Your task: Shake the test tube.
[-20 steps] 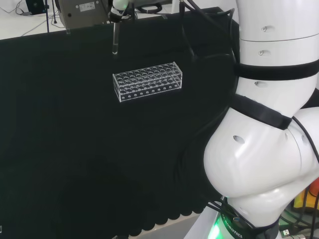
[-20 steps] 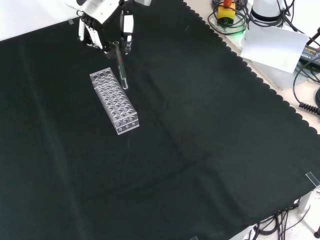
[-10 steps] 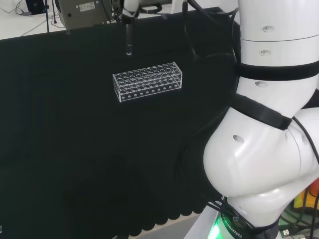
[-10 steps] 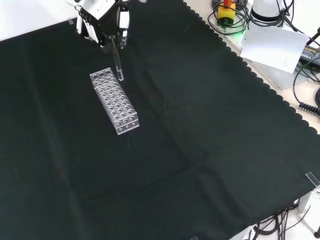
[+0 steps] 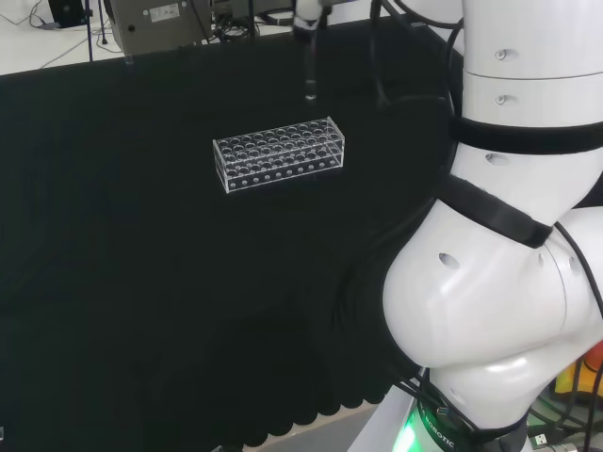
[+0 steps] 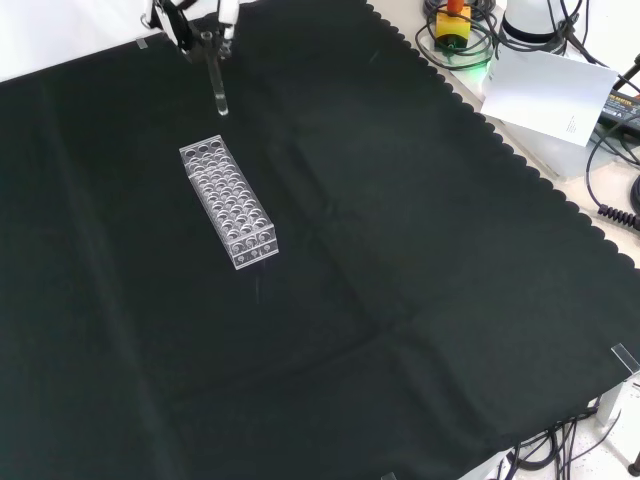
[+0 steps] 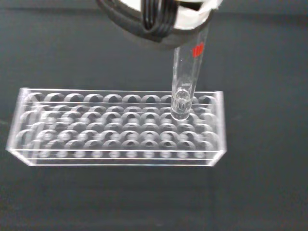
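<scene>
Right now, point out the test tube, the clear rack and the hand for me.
test tube (image 6: pixel 216 85), front view, middle of the glass shaft.
rack (image 6: pixel 229 201), front view, middle of its top plate of holes.
hand (image 6: pixel 224 14), front view, a white finger above the tube.

The hand has swung the test tube rightward in the head view.

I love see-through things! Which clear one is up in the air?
The thin clear test tube: the black and white hand holds it up, while the clear plastic rack sits on the black cloth.
</scene>
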